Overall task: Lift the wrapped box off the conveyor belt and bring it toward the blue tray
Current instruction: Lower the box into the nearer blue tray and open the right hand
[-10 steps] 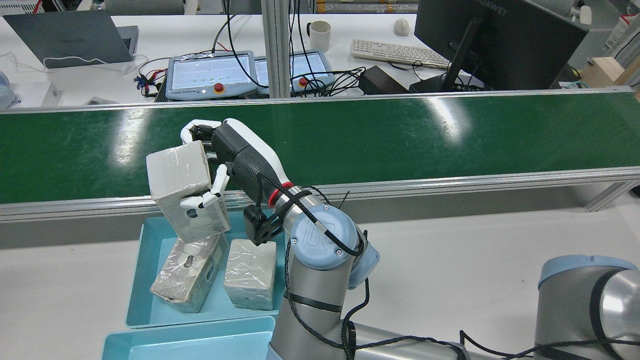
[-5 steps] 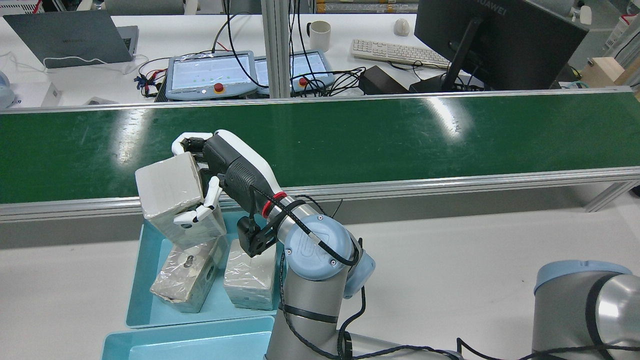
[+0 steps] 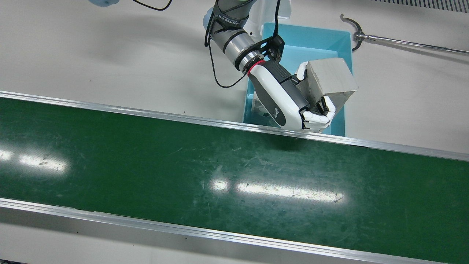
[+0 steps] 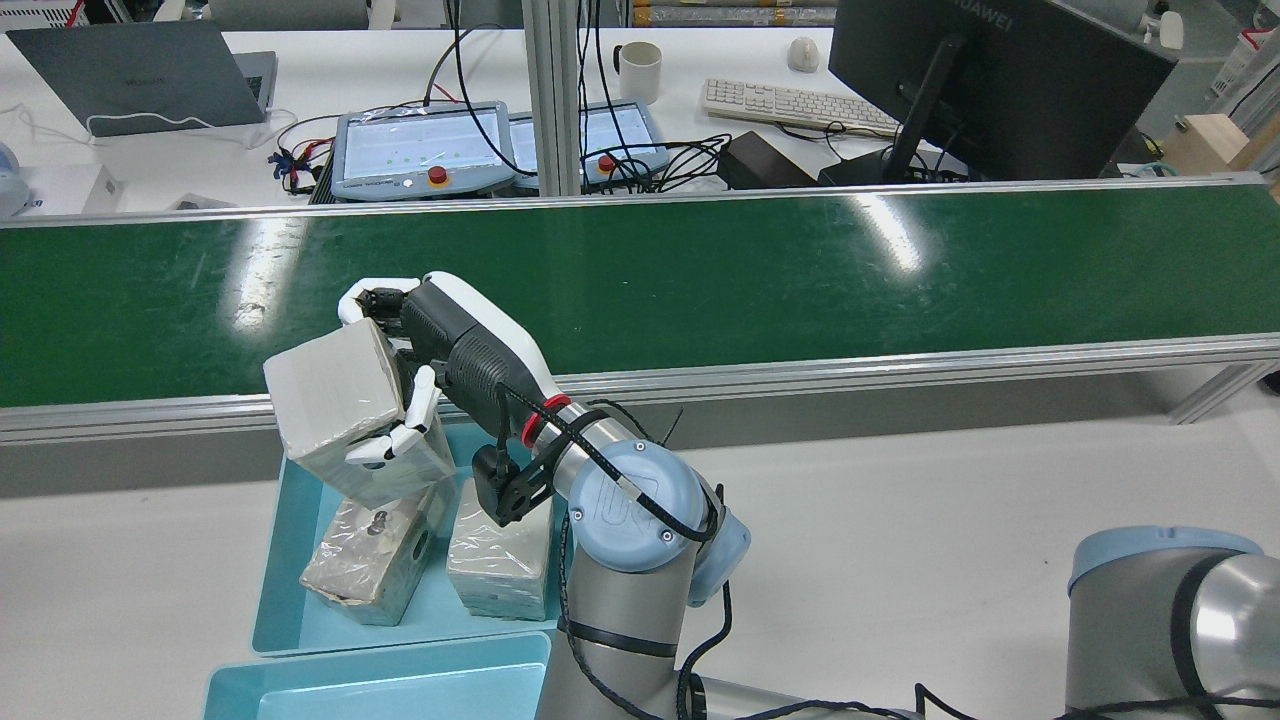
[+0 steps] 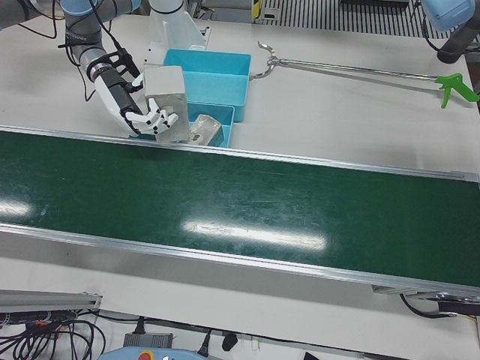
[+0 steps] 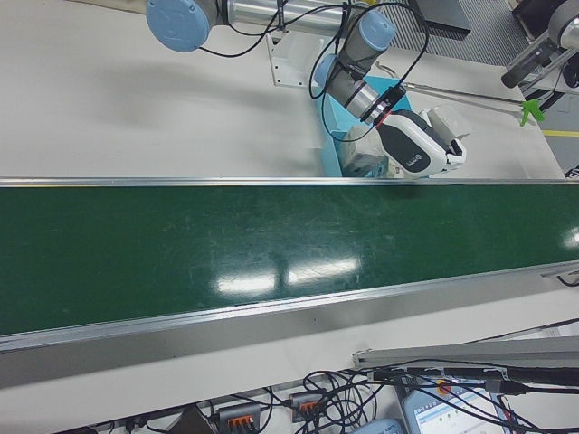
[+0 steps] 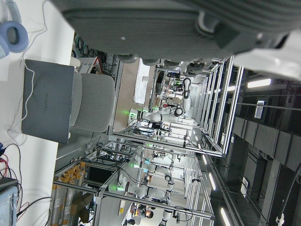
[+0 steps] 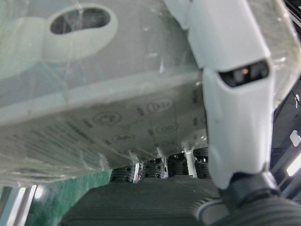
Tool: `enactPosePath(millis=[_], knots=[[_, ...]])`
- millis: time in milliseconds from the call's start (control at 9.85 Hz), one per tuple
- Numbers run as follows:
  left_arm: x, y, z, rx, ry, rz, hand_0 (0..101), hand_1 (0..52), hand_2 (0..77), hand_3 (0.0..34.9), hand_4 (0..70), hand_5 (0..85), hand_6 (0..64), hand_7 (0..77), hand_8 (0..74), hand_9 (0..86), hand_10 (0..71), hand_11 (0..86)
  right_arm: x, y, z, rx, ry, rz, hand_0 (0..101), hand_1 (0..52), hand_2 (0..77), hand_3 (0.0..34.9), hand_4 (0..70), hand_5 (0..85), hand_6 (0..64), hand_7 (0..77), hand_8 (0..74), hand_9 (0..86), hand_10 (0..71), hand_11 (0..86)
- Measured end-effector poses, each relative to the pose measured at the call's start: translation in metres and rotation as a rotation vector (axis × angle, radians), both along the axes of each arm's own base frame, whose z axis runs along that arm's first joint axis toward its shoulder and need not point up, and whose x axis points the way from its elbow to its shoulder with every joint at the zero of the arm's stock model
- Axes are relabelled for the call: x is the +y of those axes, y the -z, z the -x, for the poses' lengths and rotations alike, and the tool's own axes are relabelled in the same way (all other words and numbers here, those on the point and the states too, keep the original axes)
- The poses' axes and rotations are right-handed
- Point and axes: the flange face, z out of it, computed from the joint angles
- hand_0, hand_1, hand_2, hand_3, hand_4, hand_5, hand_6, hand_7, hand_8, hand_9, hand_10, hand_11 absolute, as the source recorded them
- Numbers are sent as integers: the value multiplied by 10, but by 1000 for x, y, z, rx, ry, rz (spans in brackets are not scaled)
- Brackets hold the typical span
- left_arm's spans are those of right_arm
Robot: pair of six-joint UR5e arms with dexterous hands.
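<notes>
One grey cardboard box wrapped in clear film (image 4: 330, 390) is held in the air by the white and black right hand (image 4: 440, 340). The hand is closed on it from the side. Some fingers (image 4: 385, 445) press the near face and others curl over the far edge, so the box is squeezed between them. The close view from this hand shows a finger lying flat against the film.

The box is off the long green conveyor belt (image 4: 700, 280). It hangs tilted just past the belt's near metal rail, above the far end of the light blue plastic tray (image 4: 275, 560). In the front view it sits over the tray's inside, not over the belt. I think the side hold leaves the bottom of the box free, which would help when it is set down.

Two other film-wrapped boxes, a left one (image 4: 375, 545) and a right one (image 4: 500, 545), already lie in the near part of the tray. The held box hangs above the left one and seems not to touch it. The carry looks nearly finished.

Only a part of the left hand (image 7: 188, 28) shows in its own view, but it is open.
</notes>
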Motion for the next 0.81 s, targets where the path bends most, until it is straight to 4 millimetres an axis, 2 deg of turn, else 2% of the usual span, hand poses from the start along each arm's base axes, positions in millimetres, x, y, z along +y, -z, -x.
enactPosePath(millis=[305, 406, 508, 609, 711, 812], knots=[[0, 0, 0, 0, 0, 0, 0, 0, 11, 0, 0, 11, 0, 0, 0, 0, 0, 0, 2, -12, -2, -13, 7, -5, 527, 0, 409, 0, 387, 682, 398, 693, 480, 584, 551, 338], [0, 0, 0, 0, 0, 0, 0, 0, 11, 0, 0, 11, 0, 0, 0, 0, 0, 0, 4, -12, -5, -26, 10, -11, 540, 0, 404, 0, 393, 698, 398, 693, 458, 589, 551, 338], [0, 0, 0, 0, 0, 0, 0, 0, 5, 0, 0, 11, 0, 5, 0, 0, 5, 0, 6, -9, -8, -40, 11, -19, 546, 5, 327, 48, 267, 676, 300, 704, 365, 562, 551, 338], [0, 0, 0, 0, 0, 0, 0, 0, 5, 0, 0, 11, 0, 5, 0, 0, 5, 0, 8, -5, -12, -52, 11, -25, 546, 5, 327, 48, 267, 676, 300, 704, 365, 562, 551, 338], [0, 0, 0, 0, 0, 0, 0, 0, 5, 0, 0, 11, 0, 5, 0, 0, 0, 0, 10, -1, -16, -63, 12, -31, 581, 5, 327, 117, 224, 425, 158, 589, 147, 360, 529, 338], [0, 0, 0, 0, 0, 0, 0, 0, 5, 0, 0, 11, 0, 0, 0, 0, 5, 0, 11, 1, -19, -72, 12, -36, 581, 5, 327, 117, 224, 425, 158, 589, 147, 360, 529, 338]])
